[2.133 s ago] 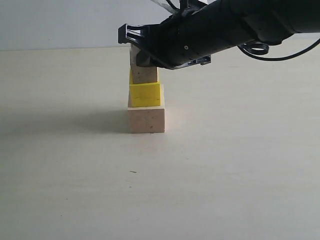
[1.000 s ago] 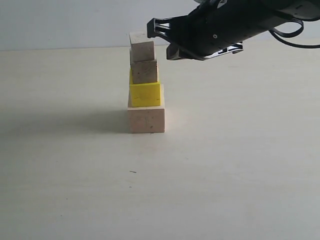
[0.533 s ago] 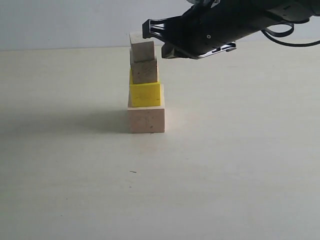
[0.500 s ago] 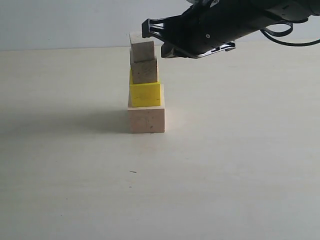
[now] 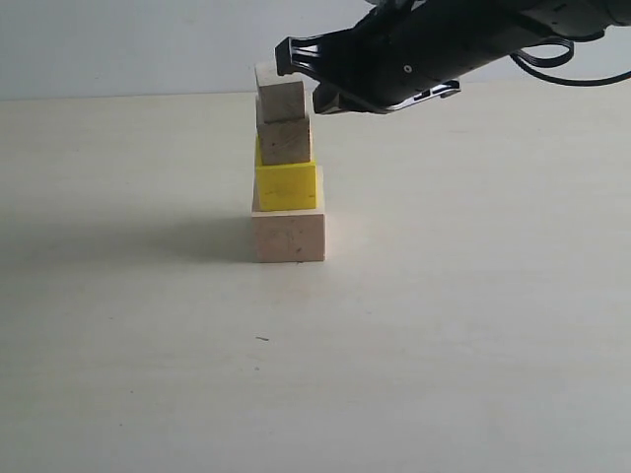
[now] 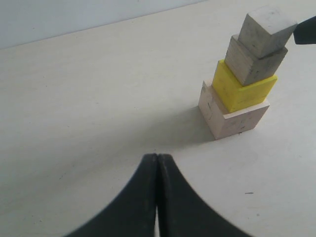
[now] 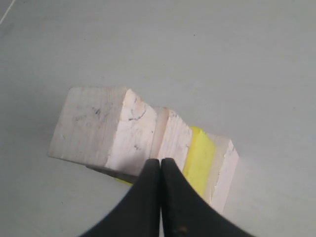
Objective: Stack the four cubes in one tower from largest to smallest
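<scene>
My right gripper (image 7: 160, 165) is clenched, its two fingers pressed together with nothing between them. It hangs at the height of the tower's top, just beside the small cube (image 5: 281, 100). From the outside camera its tip overlaps that cube's upper corner, and I cannot tell whether they touch.

Below the gripper, all four cubes stand as one column on the table (image 5: 444, 296). The large wooden cube (image 5: 288, 236) is at the base, the yellow cube (image 5: 286, 186) sits on it, then comes the medium cube (image 5: 285, 141), and the small one is on top. The upper cubes sit slightly turned and off-centre on those beneath.

My left gripper (image 6: 157, 160) is also clenched and empty. The tower stands well ahead of its tips, clear of them.
</scene>
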`<state>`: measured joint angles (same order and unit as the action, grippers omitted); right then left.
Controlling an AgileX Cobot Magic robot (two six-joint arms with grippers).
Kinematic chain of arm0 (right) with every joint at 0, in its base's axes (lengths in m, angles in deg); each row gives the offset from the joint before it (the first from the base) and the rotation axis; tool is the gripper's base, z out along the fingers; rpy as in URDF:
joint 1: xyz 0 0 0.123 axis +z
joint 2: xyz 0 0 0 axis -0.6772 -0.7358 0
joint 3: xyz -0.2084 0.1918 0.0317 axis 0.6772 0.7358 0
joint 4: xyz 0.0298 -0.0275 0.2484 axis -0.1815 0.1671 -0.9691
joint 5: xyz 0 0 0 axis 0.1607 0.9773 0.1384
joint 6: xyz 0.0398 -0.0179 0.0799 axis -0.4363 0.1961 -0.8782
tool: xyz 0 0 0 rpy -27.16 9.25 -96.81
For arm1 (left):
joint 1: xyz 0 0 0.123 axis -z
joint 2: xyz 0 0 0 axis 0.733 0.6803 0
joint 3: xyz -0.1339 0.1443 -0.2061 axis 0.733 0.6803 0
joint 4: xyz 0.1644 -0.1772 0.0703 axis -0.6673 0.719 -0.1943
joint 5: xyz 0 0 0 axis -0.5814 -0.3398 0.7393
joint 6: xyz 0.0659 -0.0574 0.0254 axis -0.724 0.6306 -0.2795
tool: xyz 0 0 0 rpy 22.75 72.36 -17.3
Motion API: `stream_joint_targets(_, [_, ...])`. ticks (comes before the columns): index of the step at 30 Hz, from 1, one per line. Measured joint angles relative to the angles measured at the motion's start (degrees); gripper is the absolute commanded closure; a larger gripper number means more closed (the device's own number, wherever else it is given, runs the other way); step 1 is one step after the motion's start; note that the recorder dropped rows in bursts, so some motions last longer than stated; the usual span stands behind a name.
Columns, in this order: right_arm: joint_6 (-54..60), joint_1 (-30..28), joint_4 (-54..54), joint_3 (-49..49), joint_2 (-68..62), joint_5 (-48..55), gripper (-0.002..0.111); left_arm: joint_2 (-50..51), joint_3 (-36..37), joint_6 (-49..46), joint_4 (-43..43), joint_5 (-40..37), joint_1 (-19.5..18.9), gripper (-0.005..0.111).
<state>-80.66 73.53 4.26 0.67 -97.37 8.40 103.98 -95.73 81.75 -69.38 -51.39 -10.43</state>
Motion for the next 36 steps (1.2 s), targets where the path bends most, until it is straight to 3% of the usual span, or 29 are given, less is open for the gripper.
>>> stream_joint_targets(30, [1.79, 0.0, -1.54, 0.0, 0.0, -2.23, 0.108, 0.0, 0.0, 0.0, 0.0, 0.0, 0.0, 0.107])
stream_joint_targets(36, [4.76, 0.0, -6.05, 0.0, 0.0, -1.23, 0.108, 0.0, 0.0, 0.0, 0.0, 0.0, 0.0, 0.107])
